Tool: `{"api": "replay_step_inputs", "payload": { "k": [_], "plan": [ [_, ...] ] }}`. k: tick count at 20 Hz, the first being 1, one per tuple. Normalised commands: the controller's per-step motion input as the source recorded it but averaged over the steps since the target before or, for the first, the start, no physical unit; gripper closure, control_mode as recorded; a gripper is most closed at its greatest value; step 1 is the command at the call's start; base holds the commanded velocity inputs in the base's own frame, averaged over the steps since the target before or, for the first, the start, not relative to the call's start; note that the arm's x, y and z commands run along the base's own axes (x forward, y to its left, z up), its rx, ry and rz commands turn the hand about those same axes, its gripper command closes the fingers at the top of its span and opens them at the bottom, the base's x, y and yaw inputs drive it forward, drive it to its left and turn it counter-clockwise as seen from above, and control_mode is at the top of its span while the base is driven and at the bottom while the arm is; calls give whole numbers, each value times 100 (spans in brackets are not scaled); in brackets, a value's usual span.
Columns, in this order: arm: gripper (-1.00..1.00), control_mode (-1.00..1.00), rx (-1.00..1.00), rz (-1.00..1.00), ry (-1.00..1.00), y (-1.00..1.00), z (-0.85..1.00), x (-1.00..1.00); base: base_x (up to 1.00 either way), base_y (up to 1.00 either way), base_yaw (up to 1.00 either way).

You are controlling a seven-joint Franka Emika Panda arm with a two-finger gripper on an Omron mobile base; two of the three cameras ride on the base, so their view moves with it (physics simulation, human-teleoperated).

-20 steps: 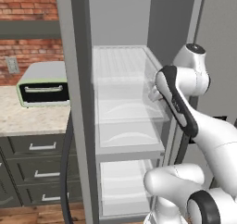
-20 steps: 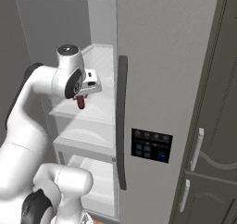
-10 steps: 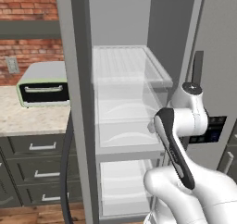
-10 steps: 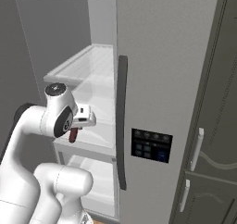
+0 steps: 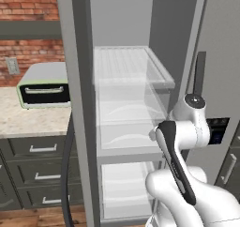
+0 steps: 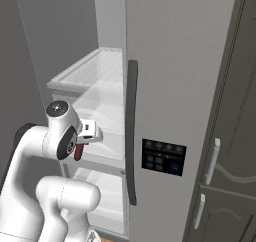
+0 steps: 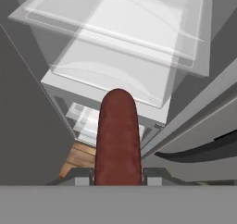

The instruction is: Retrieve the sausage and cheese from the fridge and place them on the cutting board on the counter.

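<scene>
One sausage (image 7: 117, 137) sits tight between the two tips of the claw (image 7: 117, 176), which is clamped on it so it will not drop on the way. In the right base view the claw (image 6: 82, 145) hangs in front of the open fridge (image 6: 175, 86), with the dark red sausage (image 6: 78, 152) poking down from it. Around it are the see-through shelves (image 5: 129, 73), and I see nothing lying on them. Far to the left is the counter (image 5: 26, 120) with a toaster oven (image 5: 44, 85) on it. I think the food goes that way next, but I cannot see the board or the cheese.
</scene>
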Motion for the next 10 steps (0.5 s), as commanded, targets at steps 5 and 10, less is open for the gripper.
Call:
{"api": "replay_step_inputs", "payload": {
  "k": [5,10],
  "plan": [
    [100,100,0,0,0,0,0,0,0,0,0],
    [100,100,0,0,0,0,0,0,-38,-10,0]
  ]
}}
